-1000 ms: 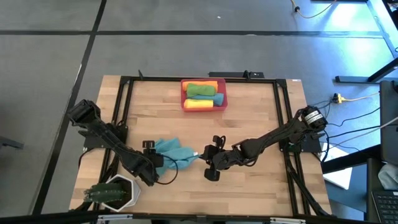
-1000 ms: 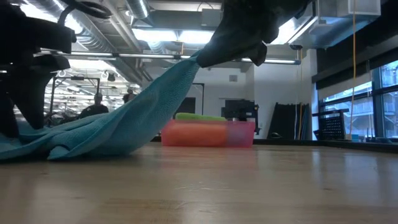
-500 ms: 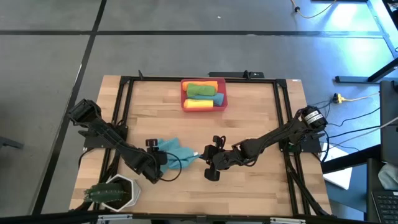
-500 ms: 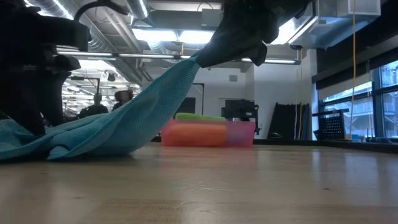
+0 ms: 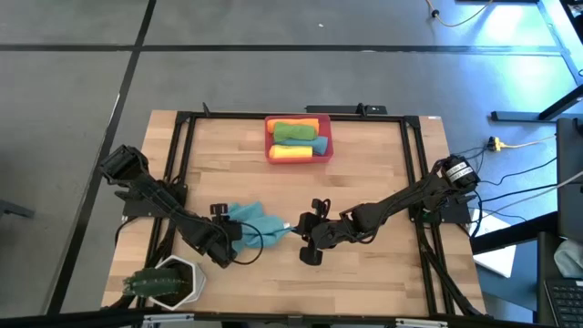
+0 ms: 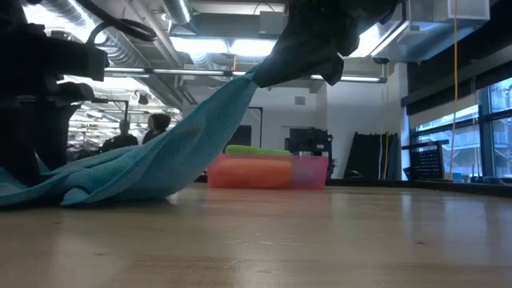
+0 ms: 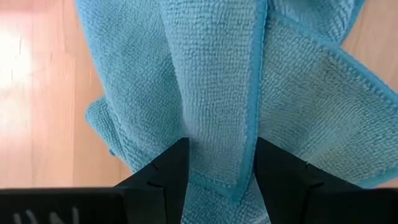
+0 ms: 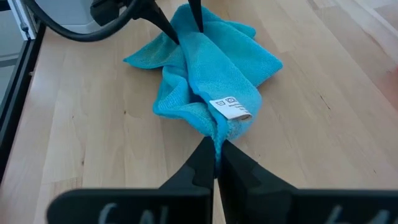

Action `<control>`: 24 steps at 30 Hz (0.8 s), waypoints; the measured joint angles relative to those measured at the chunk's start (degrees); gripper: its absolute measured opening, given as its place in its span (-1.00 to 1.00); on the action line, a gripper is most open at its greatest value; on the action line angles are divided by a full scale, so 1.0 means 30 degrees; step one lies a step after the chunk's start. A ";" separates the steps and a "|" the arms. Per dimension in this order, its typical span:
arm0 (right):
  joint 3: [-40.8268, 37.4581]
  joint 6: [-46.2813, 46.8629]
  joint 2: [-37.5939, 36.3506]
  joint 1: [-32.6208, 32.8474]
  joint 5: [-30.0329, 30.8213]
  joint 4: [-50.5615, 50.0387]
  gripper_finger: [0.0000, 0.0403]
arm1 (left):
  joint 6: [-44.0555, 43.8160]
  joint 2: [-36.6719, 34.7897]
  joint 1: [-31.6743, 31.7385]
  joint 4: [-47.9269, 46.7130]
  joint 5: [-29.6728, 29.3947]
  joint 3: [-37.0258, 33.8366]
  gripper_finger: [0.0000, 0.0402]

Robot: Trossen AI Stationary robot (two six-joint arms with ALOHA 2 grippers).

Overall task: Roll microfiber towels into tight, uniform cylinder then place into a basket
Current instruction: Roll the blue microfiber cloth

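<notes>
While the blue cloth lay bunched rather than flat, the scene read like this:

Towel in hand: a teal towel (image 5: 252, 221) sat crumpled on the wooden table (image 5: 383, 273), near the front and left of centre, between the two arms. One corner was lifted off the wood, the rest trailing down to the surface.

Right gripper: the right gripper (image 8: 216, 151) was clenched on that raised corner, close to the white care label (image 8: 229, 107), holding it up above the table.

Left gripper: the left gripper (image 7: 221, 163) stood over the far side of the same cloth, fingers parted with a hemmed fold lying between them, grasping nothing as far as the wrist view showed.

Basket: the basket (image 5: 270, 137) rested at the back edge of the table, well apart from the work, already holding rolled towels in green, orange, yellow and blue.

Bystander item: a white pot with a plant (image 5: 169, 282) stood at the front left corner, just beside the left arm.

Step judged: spreading the cloth flat before any rolling; rolling seemed not yet begun.

Doing it well: the left fingers likely needed to close on one single layer at an opposite corner, not on the doubled fold, then both arms draw apart so the towel went taut and square.

Risk: pinching two layers would probably leave a lump and a lopsided roll.
</notes>
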 joint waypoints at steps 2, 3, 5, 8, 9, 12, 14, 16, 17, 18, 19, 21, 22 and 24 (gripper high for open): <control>0.0000 0.0000 0.0000 0.0005 0.0000 0.0000 -0.94 | 0.0000 0.0000 0.0000 -0.0013 0.0003 -0.0003 -0.20; 0.0000 0.0000 0.0000 0.0000 0.0000 -0.0007 -0.94 | 0.0000 0.0000 0.0000 -0.0057 0.0003 -0.0003 -0.23; 0.0000 0.0000 0.0000 0.0003 0.0000 0.0000 -0.94 | 0.0029 0.0000 0.0000 -0.0170 0.0003 -0.0010 -0.31; 0.0000 -0.0015 0.0000 0.0000 0.0000 0.0000 -0.94 | 0.0073 0.0000 0.0000 -0.0328 0.0003 -0.0010 -0.52; 0.0000 -0.0015 0.0000 0.0003 0.0000 0.0000 -0.94 | 0.0076 0.0000 0.0000 -0.0415 0.0006 -0.0010 -0.61; 0.0000 -0.0022 0.0000 0.0000 0.0000 -0.0002 -0.94 | 0.0080 0.0000 0.0000 -0.0666 0.0119 -0.0010 -0.90; 0.0000 -0.0029 0.0000 0.0006 0.0000 -0.0036 -0.94 | 0.0080 0.0000 0.0000 -0.0792 0.0304 -0.0010 -0.96; 0.0000 -0.0044 0.0000 0.0000 0.0000 -0.0125 -0.94 | 0.0080 0.0001 0.0000 -0.1068 0.0367 0.0058 -0.97; 0.0000 -0.0051 0.0000 0.0007 0.0000 -0.0138 -0.94 | 0.0080 0.0007 0.0000 -0.1275 0.0375 0.0159 -0.98; 0.0000 -0.0051 0.0000 0.0000 0.0000 -0.0146 -0.94 | 0.0080 0.0014 0.0000 -0.1496 0.0395 0.0357 -0.99; 0.0000 -0.0057 0.0000 0.0001 0.0000 -0.0138 -0.94 | 0.0080 0.0015 0.0000 -0.1757 0.0396 0.0610 -0.99; 0.0000 -0.0060 0.0000 0.0000 0.0002 -0.0142 -0.94 | 0.0087 0.0015 0.0000 -0.2437 0.0314 0.1214 -0.99; 0.0000 -0.0066 0.0000 0.0005 0.0005 -0.0138 -0.94 | 0.0085 0.0015 0.0000 -0.2731 0.0096 0.1555 -1.00; 0.0000 -0.0066 0.0000 0.0000 0.0007 -0.0138 -0.94 | 0.0089 0.0015 -0.0009 -0.2928 -0.0735 0.2232 -1.00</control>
